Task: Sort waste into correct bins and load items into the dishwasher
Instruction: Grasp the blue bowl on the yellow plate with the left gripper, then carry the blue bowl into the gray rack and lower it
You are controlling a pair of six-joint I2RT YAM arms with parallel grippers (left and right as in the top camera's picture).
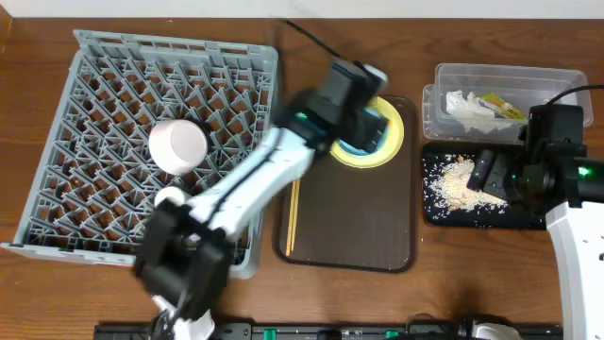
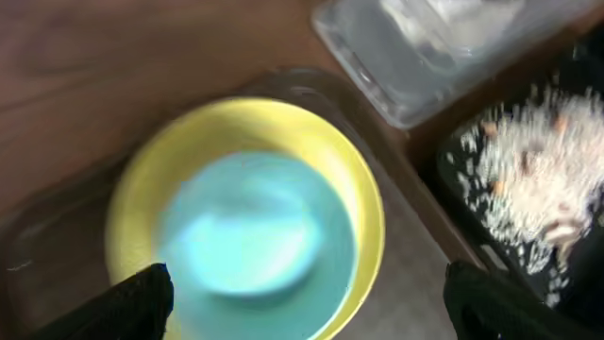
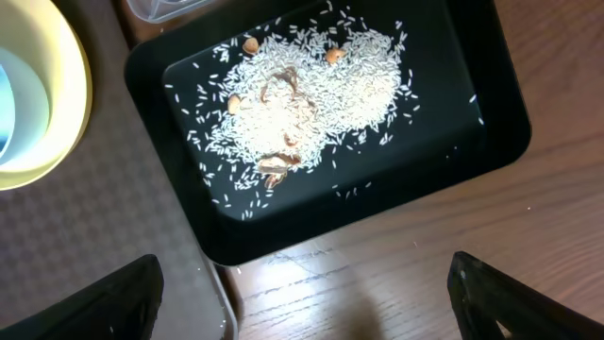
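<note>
**Q:** Where is the light blue bowl point(image 2: 255, 227)?
**A:** On the yellow-green plate point(image 2: 357, 175), on the brown serving tray point(image 1: 377, 236); the left gripper point(image 2: 310, 291) hangs above, fingers spread.
**Q:** And the right gripper point(image 3: 304, 269)?
**A:** Spread too, above rice scraps point(image 3: 302, 94) in the black tray point(image 3: 477, 118).

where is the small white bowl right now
In the overhead view, the small white bowl sits inside the grey dish rack on the left side, near the rack's middle.

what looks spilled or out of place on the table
Only the rice scraps: loose grains are strewn across the black tray, well beyond the main heap, though its walls seem to contain them. The blue bowl sits centred on the plate.
</note>
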